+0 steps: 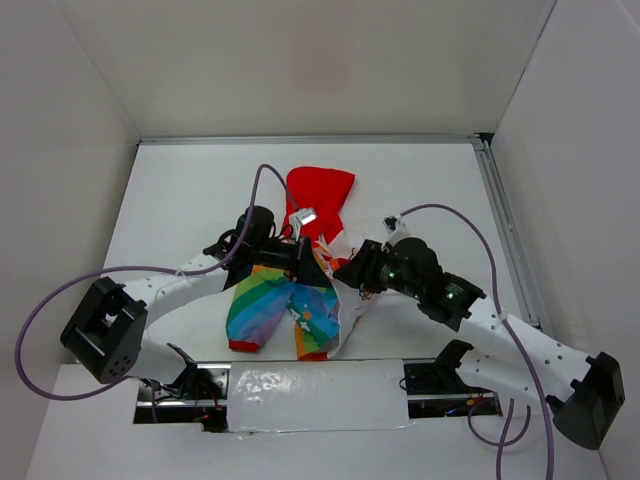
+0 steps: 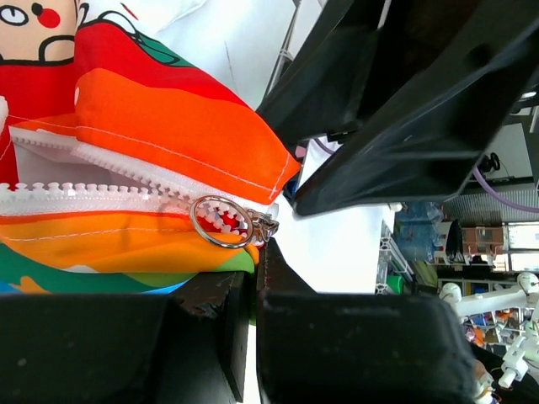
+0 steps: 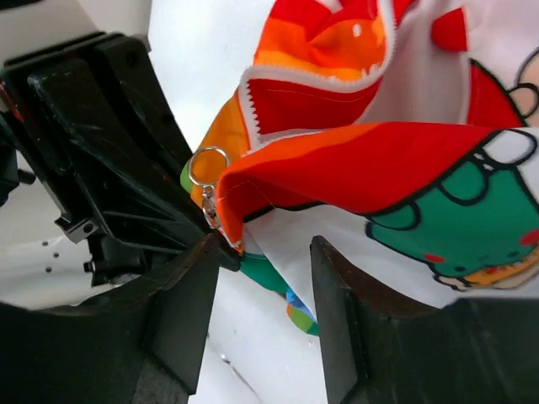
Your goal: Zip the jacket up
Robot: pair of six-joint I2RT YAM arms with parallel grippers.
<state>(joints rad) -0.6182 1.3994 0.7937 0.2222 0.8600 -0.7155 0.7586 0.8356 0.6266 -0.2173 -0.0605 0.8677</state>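
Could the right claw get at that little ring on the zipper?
Probably yes: the ring hangs bare just ahead of the open right claw. It's tight, though, with the left claw pinching the jacket right beside it.

jacket (image 1: 265, 305): showing diagonal rainbow stripes
hood (image 1: 318, 195): showing solid red
cuffs (image 1: 243, 346): showing red
zip teeth (image 2: 84, 198): showing white
pull ring (image 2: 221, 221): gleaming silver
lining (image 3: 295, 229): showing white, carrying cartoon prints

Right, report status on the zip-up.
Left gripper shut on the jacket hem by the ring pull. Right gripper open, straddling fabric. Zipper teeth apart, slider at the hem end. No obstruction seen.
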